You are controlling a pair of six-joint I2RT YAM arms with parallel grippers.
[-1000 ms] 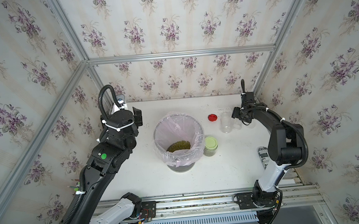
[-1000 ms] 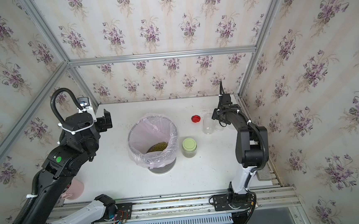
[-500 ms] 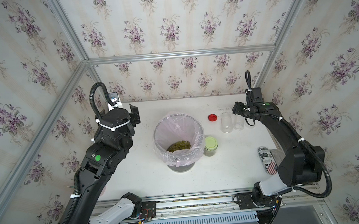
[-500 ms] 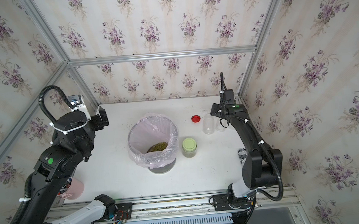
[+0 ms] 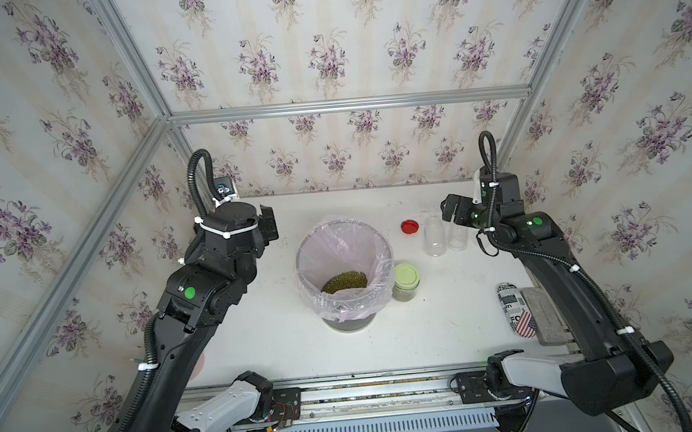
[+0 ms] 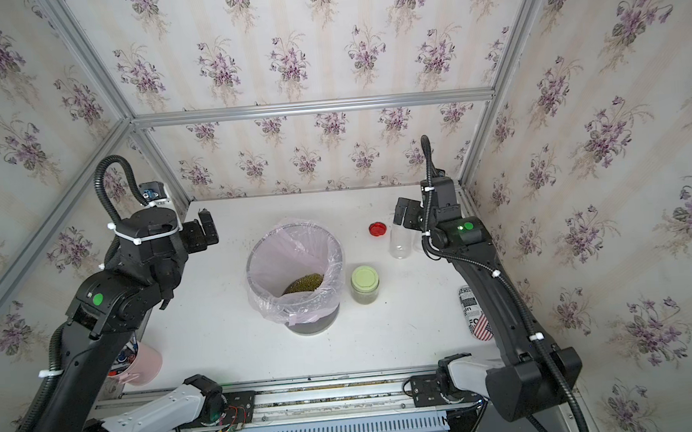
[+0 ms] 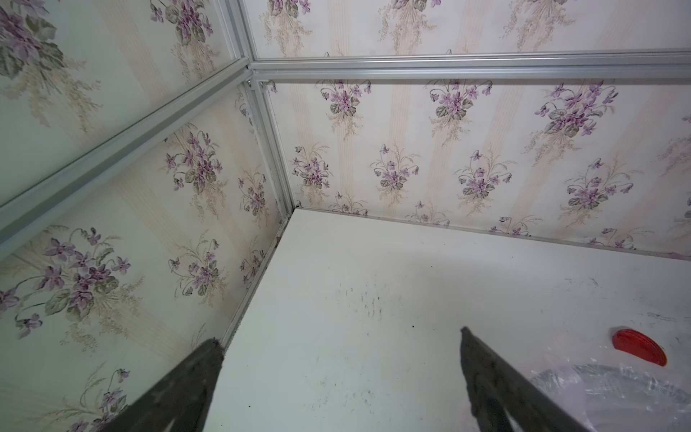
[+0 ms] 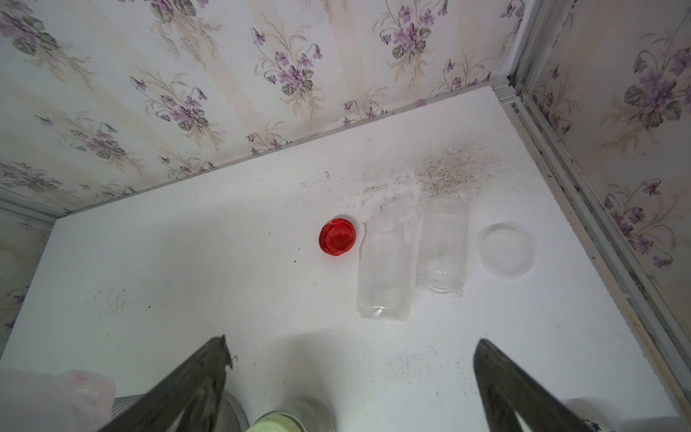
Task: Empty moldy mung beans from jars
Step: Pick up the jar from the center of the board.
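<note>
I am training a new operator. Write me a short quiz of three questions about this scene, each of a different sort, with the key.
1. True or false: the green-lidded jar beside the bin is already open.
2. Where does the heap of mung beans lie? A) on a plate B) in the bin C) in a bowl
3. What does the right gripper hold?

Key
1. False: its lid is on.
2. B.
3. Nothing; its jaws stand open.
</note>
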